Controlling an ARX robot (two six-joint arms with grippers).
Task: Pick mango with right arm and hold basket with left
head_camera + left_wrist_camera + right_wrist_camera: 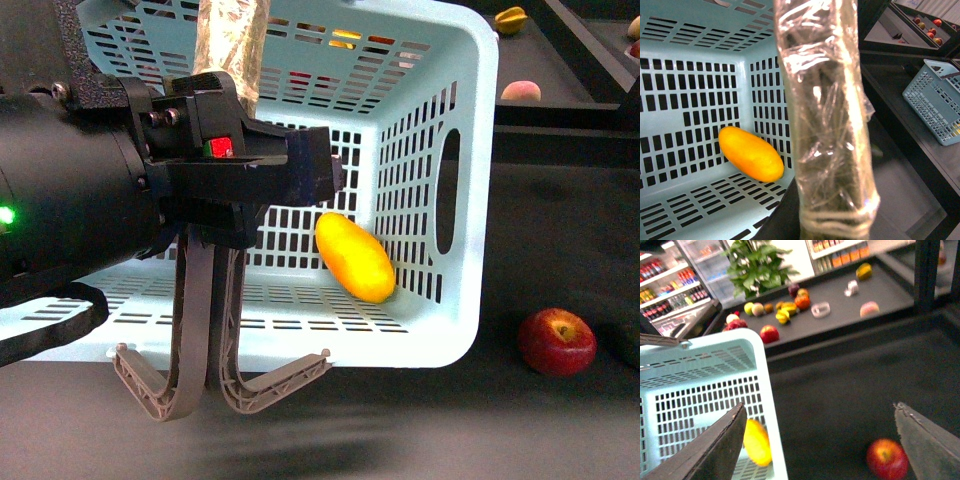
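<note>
Dark counter (420,430); mango (355,257) in basket (478,150); right tool (820,407) spread wide.

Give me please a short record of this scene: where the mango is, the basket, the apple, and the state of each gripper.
mango: lying inside the basket, on its floor near a side wall
apple: on the table, outside the basket
handles: raised, tops hidden under the left arm; grip not visible
right gripper: open, empty, not at the mango
</note>
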